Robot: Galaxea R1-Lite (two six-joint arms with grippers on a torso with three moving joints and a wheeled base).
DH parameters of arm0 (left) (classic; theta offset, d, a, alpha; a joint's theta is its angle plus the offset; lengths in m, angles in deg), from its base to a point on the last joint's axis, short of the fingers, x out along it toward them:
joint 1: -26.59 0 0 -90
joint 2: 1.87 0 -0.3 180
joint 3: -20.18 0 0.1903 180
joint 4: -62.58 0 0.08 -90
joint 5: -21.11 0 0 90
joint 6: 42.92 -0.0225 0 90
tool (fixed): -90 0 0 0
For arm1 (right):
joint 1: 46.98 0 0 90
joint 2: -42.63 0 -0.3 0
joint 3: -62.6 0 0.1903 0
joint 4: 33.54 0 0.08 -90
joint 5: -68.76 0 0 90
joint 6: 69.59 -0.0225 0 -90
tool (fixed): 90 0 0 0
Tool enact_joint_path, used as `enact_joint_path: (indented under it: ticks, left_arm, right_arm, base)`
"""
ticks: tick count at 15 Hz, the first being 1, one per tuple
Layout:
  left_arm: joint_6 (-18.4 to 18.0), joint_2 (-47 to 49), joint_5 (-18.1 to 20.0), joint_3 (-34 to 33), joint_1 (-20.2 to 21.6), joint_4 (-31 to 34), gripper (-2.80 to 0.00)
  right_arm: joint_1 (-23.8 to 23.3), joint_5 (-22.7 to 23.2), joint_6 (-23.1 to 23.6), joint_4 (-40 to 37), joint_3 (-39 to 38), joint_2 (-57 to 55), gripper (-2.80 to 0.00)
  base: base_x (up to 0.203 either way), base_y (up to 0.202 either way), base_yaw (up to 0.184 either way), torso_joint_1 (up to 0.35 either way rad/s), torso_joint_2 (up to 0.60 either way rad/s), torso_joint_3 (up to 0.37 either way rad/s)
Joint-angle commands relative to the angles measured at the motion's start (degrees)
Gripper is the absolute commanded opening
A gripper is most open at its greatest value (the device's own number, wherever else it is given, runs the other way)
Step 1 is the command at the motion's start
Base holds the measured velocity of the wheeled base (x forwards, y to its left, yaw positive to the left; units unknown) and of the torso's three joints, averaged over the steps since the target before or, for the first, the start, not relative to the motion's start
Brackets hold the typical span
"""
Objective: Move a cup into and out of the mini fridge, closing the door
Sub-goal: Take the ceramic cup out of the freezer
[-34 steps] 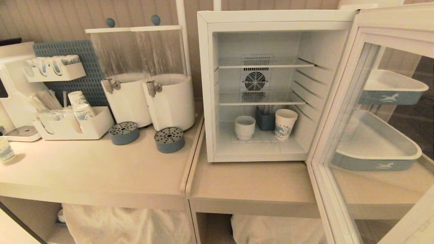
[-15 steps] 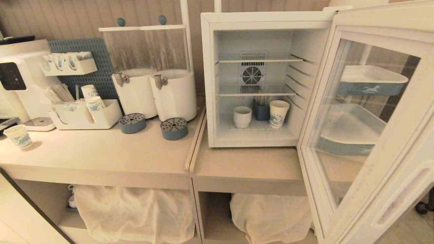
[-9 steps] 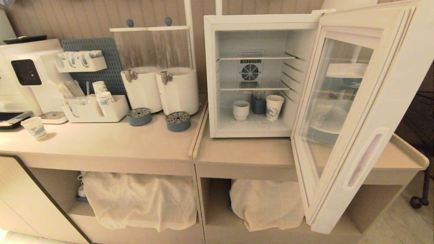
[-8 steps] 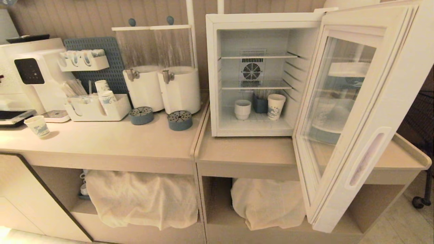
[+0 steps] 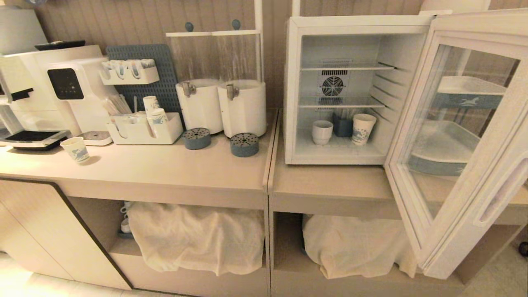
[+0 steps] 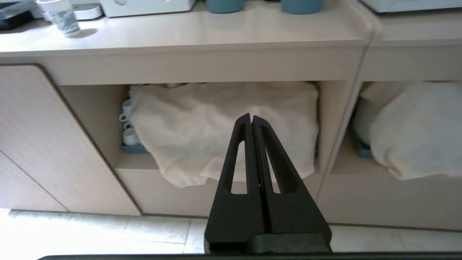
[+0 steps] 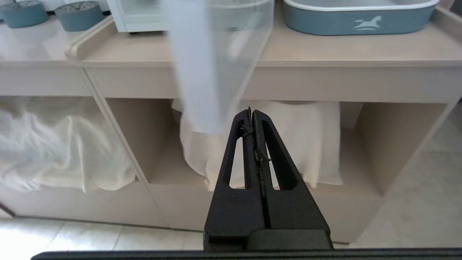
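Observation:
The mini fridge (image 5: 293, 95) stands open on the right-hand counter. On its floor the small plain white cup (image 5: 322, 132) sits left of a dark blue holder (image 5: 342, 126) and a blue-printed paper cup (image 5: 364, 128). The glass door (image 5: 474, 35) is swung wide to the right. Neither gripper shows in the head view. My left gripper (image 6: 251, 117) is shut and empty, low in front of the cloth-covered shelf under the left counter. My right gripper (image 7: 251, 111) is shut and empty, low before the shelf under the fridge, with the door's lower corner (image 7: 202, 72) just beyond it.
Two white drink dispensers (image 5: 222, 105) and two blue drip trays (image 5: 244, 144) stand left of the fridge. Further left are an organiser (image 5: 144, 132), a coffee machine (image 5: 62, 90) and a paper cup (image 5: 75, 149). Blue trays (image 5: 449, 148) sit behind the door. Cloths (image 5: 198, 235) cover the lower shelves.
The whole view has drawn back from the counter and then shifted, so the camera moved. The cup, the other things in the fridge and the open door stay where they were.

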Motion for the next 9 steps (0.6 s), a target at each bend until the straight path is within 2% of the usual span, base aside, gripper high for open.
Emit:
enact_joint_path:
  ticks: [1,9]
  left_arm:
    - [0.0,0.0,0.0,0.0,0.1,0.0,-2.80]
    - [0.0,0.0,0.0,0.0,0.0,0.0,-2.80]
  right_arm:
    - [0.0,0.0,0.0,0.0,0.0,0.0,-2.80]
    - [0.0,0.0,0.0,0.0,0.0,0.0,-2.80]
  base:
    - [0.000,0.197,0.010,-0.002,0.01,0.007]
    - [0.000,0.190,0.019,0.003,0.00,0.003]
